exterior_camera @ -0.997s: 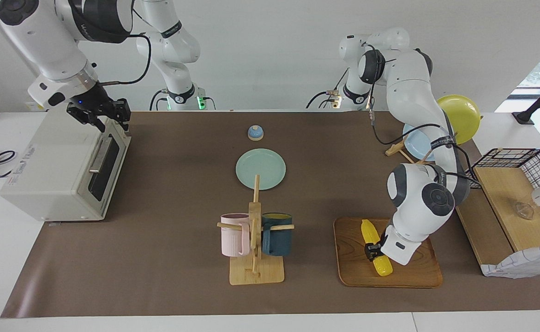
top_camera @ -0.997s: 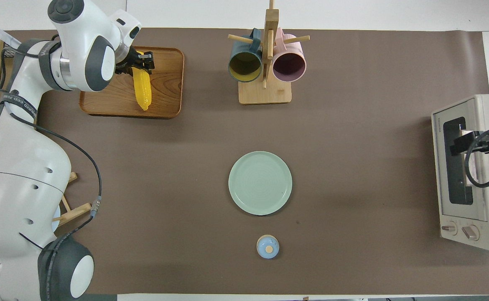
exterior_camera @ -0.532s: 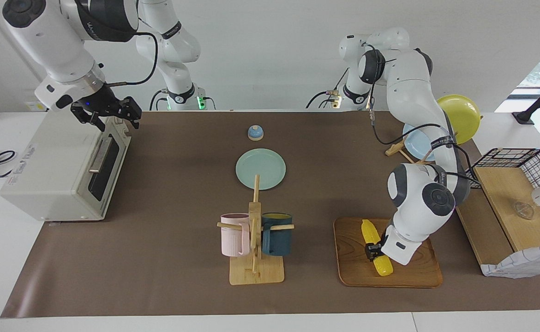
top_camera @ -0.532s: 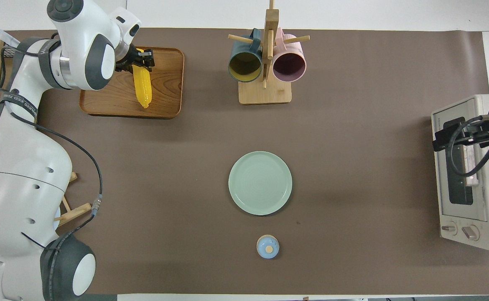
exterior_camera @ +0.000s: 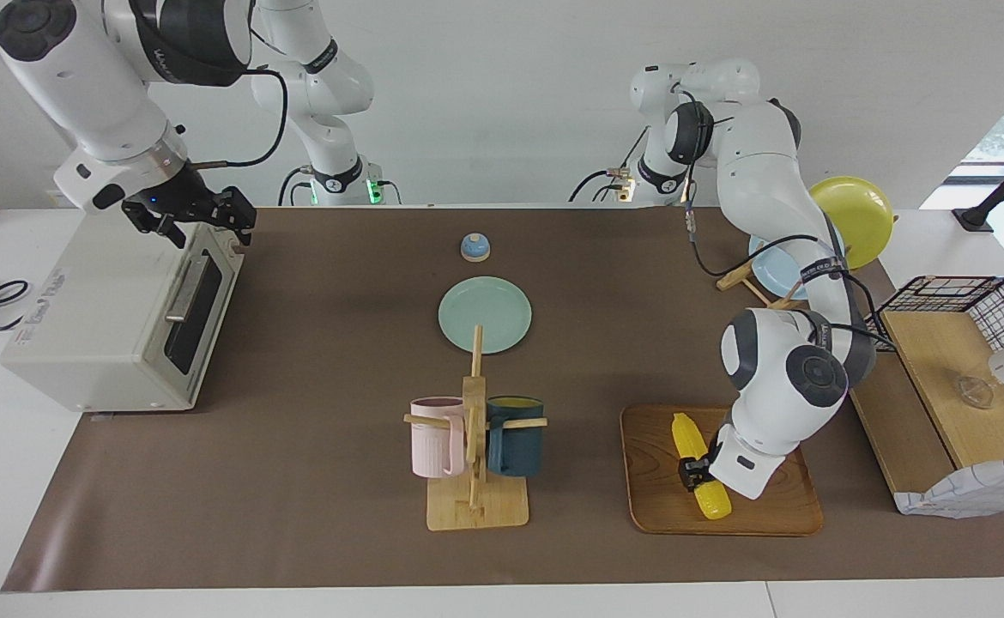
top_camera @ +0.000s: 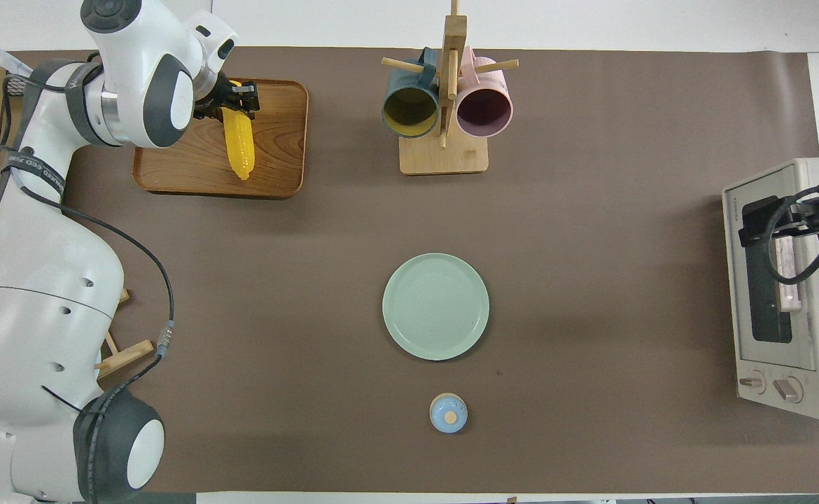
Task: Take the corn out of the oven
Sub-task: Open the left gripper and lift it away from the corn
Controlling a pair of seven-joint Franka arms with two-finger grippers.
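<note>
The left arm bends down over the tray [exterior_camera: 777,506], its end effector [exterior_camera: 692,470] low on the corn [exterior_camera: 698,472] lying there; I cannot tell its grip. The right end effector [exterior_camera: 197,216], spread, hangs over the closed oven [exterior_camera: 107,318].

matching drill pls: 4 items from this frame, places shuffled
Items
1. bright yellow corn cob
2. pale green round plate
3. pink mug
4. right hand

Places
A. hanging on the wooden mug rack
B. over the off-white toaster oven
C. on the wooden tray
D. flat on the brown mat

Pairs: 1-C, 2-D, 3-A, 4-B
</note>
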